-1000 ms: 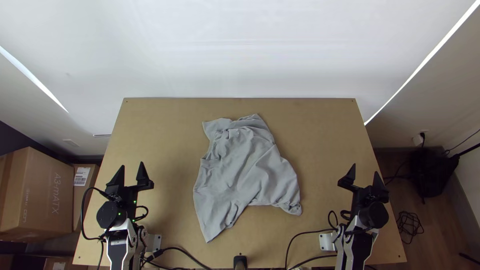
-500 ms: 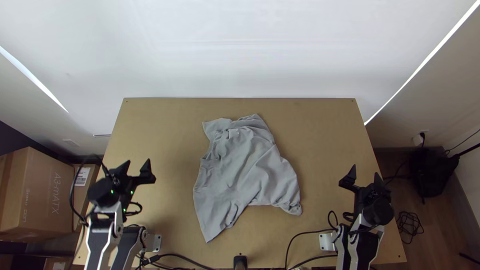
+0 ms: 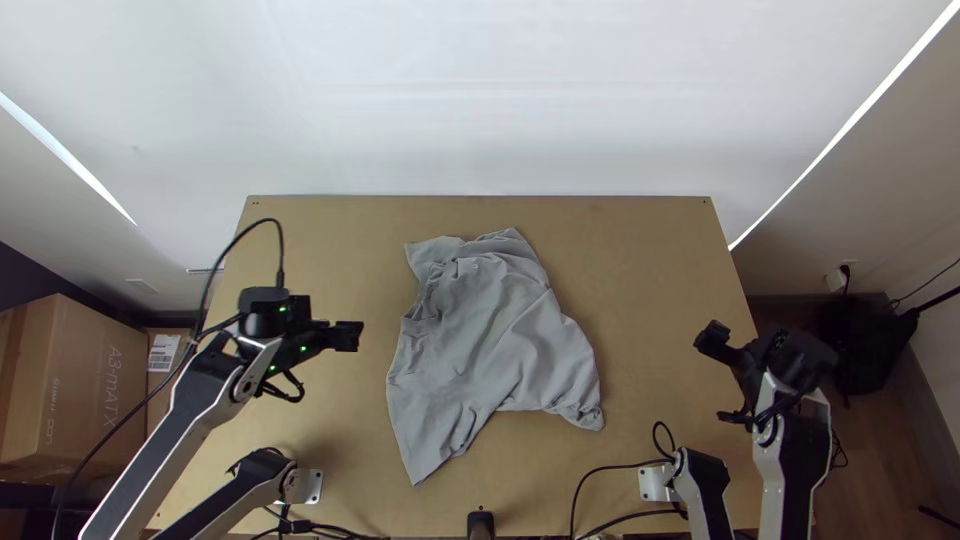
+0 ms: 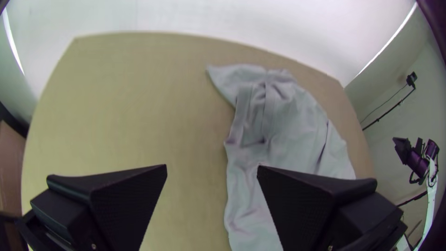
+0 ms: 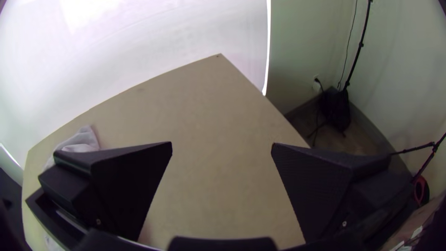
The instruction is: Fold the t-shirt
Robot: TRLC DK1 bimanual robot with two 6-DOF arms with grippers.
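Observation:
The grey t-shirt (image 3: 490, 340) lies bunched and wrinkled on the middle of the table, with one corner toward the near edge. To its left, my left gripper (image 3: 349, 336) is held apart from it. Both fingers of my left gripper (image 4: 212, 166) stand wide open, the t-shirt (image 4: 288, 125) beyond them. My right gripper (image 3: 748, 358) is over the table's right side, well away from the cloth. Seen from its wrist, my right gripper (image 5: 222, 143) is open with nothing between its fingers, and part of the t-shirt (image 5: 86, 138) lies behind one finger.
Bare wood of the table (image 3: 330, 250) surrounds the cloth. Black cables (image 3: 620, 470) run along the near edge, beside a small black device (image 3: 480, 522). Cardboard boxes (image 3: 80, 385) stand off the table to the left, and a black bag (image 3: 860, 345) is on the floor at right.
My left gripper has moved right, closer to the cloth, and turned to point rightward. My right gripper has shifted slightly and tilted. The t-shirt has not moved.

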